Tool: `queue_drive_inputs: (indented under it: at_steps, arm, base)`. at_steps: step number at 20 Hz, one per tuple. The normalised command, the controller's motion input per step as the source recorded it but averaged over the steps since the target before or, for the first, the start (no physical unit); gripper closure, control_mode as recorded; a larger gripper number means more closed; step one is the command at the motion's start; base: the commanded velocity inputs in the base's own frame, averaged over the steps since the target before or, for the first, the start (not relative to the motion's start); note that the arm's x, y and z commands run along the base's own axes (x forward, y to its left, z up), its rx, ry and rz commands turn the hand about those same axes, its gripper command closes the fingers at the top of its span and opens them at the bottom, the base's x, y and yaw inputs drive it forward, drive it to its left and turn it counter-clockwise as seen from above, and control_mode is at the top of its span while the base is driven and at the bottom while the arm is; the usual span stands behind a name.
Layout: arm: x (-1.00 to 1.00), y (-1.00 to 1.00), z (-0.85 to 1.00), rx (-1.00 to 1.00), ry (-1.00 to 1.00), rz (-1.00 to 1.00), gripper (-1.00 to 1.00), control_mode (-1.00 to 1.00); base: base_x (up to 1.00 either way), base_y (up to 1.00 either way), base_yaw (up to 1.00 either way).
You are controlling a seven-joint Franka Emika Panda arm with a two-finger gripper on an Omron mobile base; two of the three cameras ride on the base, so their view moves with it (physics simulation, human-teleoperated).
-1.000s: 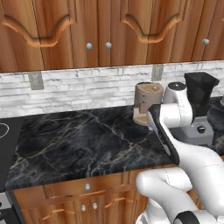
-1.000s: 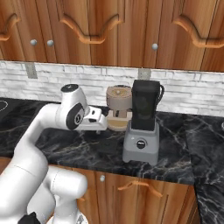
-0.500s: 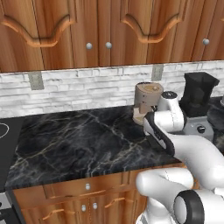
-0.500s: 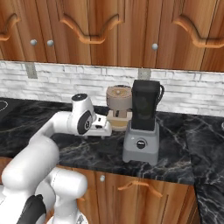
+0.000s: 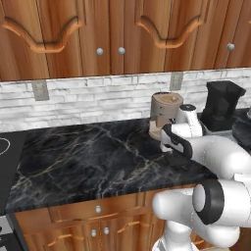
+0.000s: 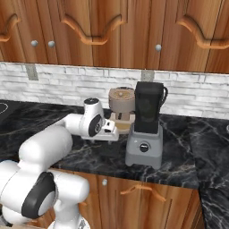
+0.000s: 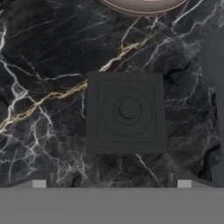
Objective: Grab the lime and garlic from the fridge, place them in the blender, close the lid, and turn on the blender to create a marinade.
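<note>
Blender [image 6: 145,129] first: you have it standing on the black marble worktop [image 5: 88,162] just to the right of the claw [image 6: 112,129] in the right base view, grey base with its round knob facing you and the tall dark jar on top. The jar's mouth is not capped.

Behind the claw, against the white brick backsplash [image 5: 98,98], you see the tan-brown cylindrical coffee machine [image 6: 121,103], standing clear of the blender's left side; its round foot sits beyond the lid at the top of the hand view [image 7: 144,5].

Your white arm [image 6: 67,129] reaches low across the worktop, its hand pointing down in front of the coffee machine.

Lid [image 7: 126,113]: it lies flat on the worktop directly under the claw, square and black with raised rings at its middle, centred between the two fingertips [image 7: 39,181]. The claw is spread wide and grasps nothing; you can see marble on both sides between the lid's edges and the tips, so it is not touching the lid.
</note>
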Motion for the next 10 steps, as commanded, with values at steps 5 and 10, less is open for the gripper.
queue_drive_inputs:
  at_steps: [5,10]
  arm:
    - [0.27,-0.01,-0.32,0.00,0.02,0.00,-1.00,-1.00]
    - [0.11,-0.12,-0.42,0.00,0.00,0.00,-1.00,-1.00]
  base:
    - [0.00,0.00,0.00]
    - [0.00,0.00,0.00]
